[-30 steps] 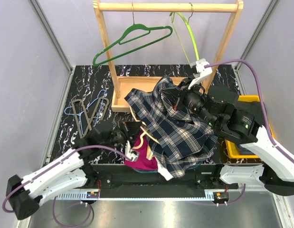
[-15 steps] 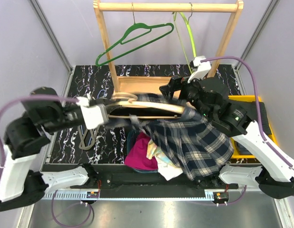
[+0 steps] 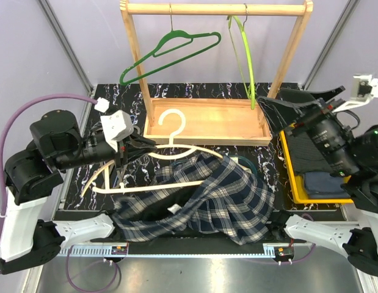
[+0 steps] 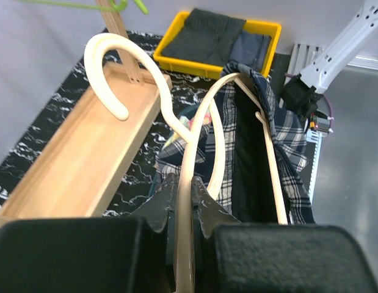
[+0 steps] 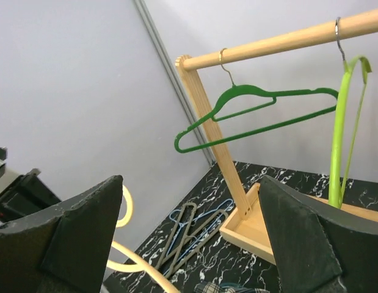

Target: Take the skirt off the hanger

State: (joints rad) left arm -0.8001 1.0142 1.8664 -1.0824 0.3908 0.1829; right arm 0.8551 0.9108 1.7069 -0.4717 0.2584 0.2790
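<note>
My left gripper is shut on one arm of a cream hanger, lifted above the table's left half. In the left wrist view the fingers pinch that hanger arm tightly. The dark plaid skirt still hangs over the hanger's right end and lower bar, and it sags down across the table's front edge. It shows as a plaid skirt beyond the hanger. My right gripper is raised at the far right, open and holding nothing; its view shows my right gripper with jaws wide apart.
A wooden rack carries a green hanger and a lime hanger above its tray base. A yellow bin of folded clothes sits at the right. Several wire hangers lie on the table's left.
My right gripper has let go, opened and pulled back up to the right. The skirt has slid lower on the hanger and now covers the clothes pile at the front.
</note>
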